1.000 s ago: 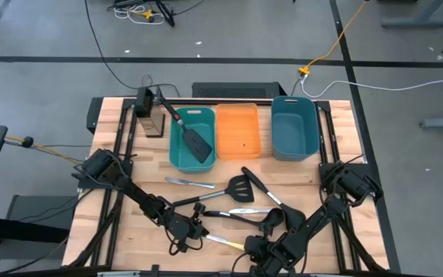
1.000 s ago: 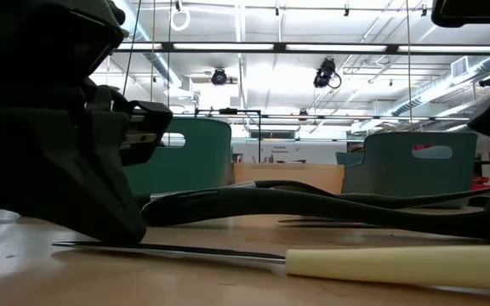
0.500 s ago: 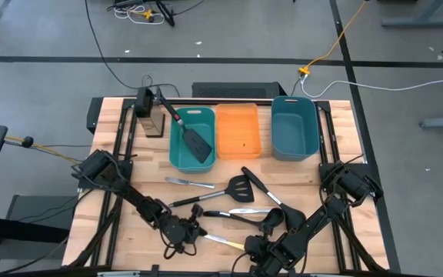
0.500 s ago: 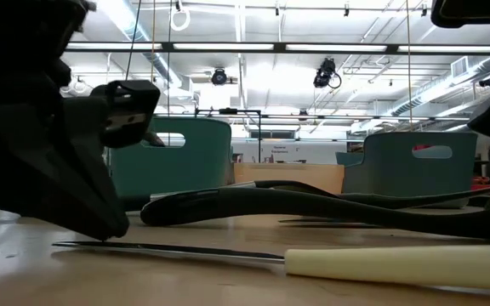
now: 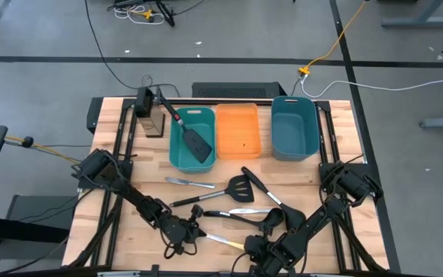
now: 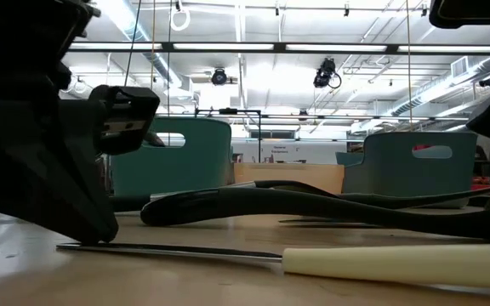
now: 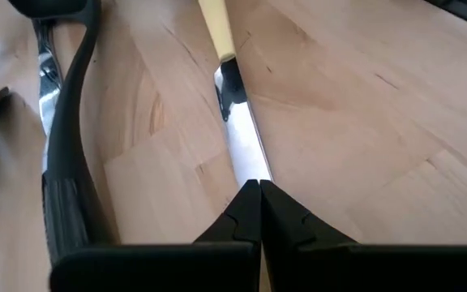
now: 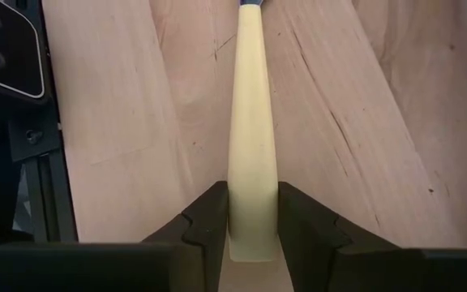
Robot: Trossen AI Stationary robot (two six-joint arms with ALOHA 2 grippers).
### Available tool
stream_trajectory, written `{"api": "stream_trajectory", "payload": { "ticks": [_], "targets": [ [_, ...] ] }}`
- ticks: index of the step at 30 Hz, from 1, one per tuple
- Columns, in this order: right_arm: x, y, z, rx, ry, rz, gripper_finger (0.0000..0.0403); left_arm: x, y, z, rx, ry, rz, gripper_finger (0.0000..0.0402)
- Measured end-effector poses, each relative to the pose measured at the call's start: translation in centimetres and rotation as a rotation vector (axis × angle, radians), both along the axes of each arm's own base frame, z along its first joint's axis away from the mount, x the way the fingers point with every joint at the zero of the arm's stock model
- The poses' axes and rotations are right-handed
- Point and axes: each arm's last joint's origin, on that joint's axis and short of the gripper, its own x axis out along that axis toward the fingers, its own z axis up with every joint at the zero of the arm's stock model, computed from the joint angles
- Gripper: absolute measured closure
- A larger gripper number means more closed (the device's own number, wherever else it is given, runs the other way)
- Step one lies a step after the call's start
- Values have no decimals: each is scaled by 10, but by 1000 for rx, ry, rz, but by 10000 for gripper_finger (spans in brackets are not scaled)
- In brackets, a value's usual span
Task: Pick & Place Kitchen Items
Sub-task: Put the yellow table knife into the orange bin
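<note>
So the right gripper [image 8: 252, 212] is down at the near edge of the table [image 5: 337, 123], and its two fingers [image 8: 209, 215] sit on either side of the butt end of the cream-handled knife [image 8: 252, 154]. Both pads look pressed against the handle, so I'd call that a grip on it, about a quarter spread because the handle fills the gap. The knife still lies flat on the wood.

What matters is the axis: the handle runs straight out from between those fingers, and the blade carries on toward the left gripper [image 7: 259, 212]. So the two arms are lined up at opposite ends of the same knife. The left one is pinched fully closed with nothing between its fingers, tips sitting right at the blade end and, as far as I can tell, resting on or just above it.

Taking the knife as the landmark: the pile of black spatulas and ladles [image 5: 244, 201] is just beyond it, and the teal bin [image 5: 192, 140] with one spatula already inside, the orange bin [image 5: 238, 131] and the second teal bin [image 5: 294, 127] are well beyond at the far side.

My guess is the right arm has to lift it, being the only one actually holding it.
</note>
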Motion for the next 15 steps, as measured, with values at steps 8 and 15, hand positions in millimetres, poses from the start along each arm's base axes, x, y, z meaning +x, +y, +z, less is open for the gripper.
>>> {"api": "stream_trajectory", "payload": {
  "ticks": [8,15],
  "targets": [
    [1,0,0,5,-7,2,298,-2,3,-3,-27,71,14,400],
    [4,-1,1,24,-9,-2,277,-5,5,-7,-10,119,31,400]
  ]
}}
